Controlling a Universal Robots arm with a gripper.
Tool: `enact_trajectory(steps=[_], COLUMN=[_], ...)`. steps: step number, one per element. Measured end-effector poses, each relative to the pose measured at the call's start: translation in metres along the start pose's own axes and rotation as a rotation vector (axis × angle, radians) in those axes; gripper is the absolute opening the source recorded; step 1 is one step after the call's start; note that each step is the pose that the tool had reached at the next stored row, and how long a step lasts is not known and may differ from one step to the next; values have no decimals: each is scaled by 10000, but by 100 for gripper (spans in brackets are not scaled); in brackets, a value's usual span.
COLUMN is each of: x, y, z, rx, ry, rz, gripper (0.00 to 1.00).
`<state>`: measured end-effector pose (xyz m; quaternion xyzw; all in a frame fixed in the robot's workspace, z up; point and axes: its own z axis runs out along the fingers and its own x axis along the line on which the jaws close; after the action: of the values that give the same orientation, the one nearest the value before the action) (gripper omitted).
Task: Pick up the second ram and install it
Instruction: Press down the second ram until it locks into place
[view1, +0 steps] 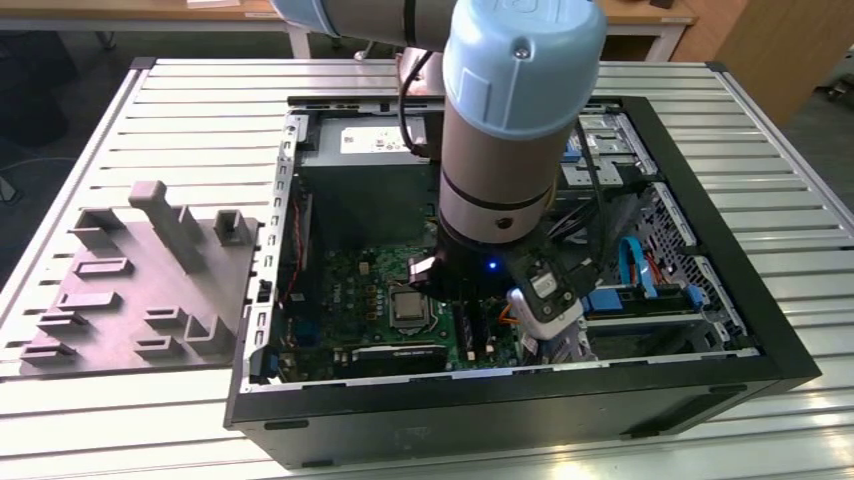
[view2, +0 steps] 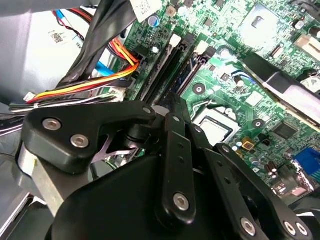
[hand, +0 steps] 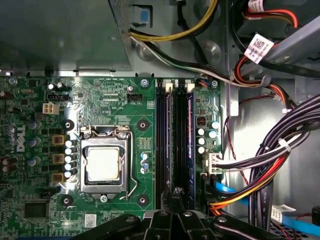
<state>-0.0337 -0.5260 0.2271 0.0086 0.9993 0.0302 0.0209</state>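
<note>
The black pincer (hand: 176, 192) hangs inside the open computer case (view1: 747, 330), with its tip just above the black memory slots (hand: 164, 145) of the green motherboard (hand: 115, 100). It is closed. The second ram (hand: 190, 145) is visible as one thin dark-blue stick. It stands on its edge in a slot just beside the pincer tip, and I cannot tell if the two touch. In the second wrist view the pincer (view2: 172, 102) points to the same slots (view2: 167, 65). Near the slots there is one square processor socket (hand: 103, 164) with a metal frame. On the other side of the slots runs a bundle of orange, yellow, red and black cables (hand: 250, 192). Three small white labels with printed codes (hand: 260, 47) hang on the cables. Farther away sits one grey metal power supply box (hand: 60, 35). In the exterior view, one arm (view1: 514, 120) with a light-blue joint comes down into the middle of the case. One blue flat cable (view1: 634, 265) lies at about 3 o'clock from the arm. The case stands on a slatted metal counter (view1: 174, 120). One grey fixture with several upright blocks (view1: 147, 280) lies on the counter at about 9 o'clock from the case, on the exterior view's left.
</note>
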Motion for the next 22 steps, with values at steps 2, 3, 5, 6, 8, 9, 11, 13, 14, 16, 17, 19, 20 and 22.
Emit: enact_trajectory(steps=[2,3,5,6,8,9,11,13,14,16,17,19,20,22], x=[0,0,1,1,2,2,2,3,3,3,3,3,4,4], y=[-13,-17,-19,-20,-22,-22,-22,-24,-24,-24,-24,-24,-25,-26], z=[1,1,14,28,37,37,41,63,65,67,68,73,79,81], rx=[-2,0,-3,-2,1,0,-1,4,5,3,1,0,3,4], ry=[-1,0,-1,-1,0,0,-1,1,1,1,0,0,0,1], rz=[0,1,1,1,0,1,1,0,0,0,0,1,1,1], gripper=[10,10,10,10,10,10,10,10,10,10,10,10,10,10])
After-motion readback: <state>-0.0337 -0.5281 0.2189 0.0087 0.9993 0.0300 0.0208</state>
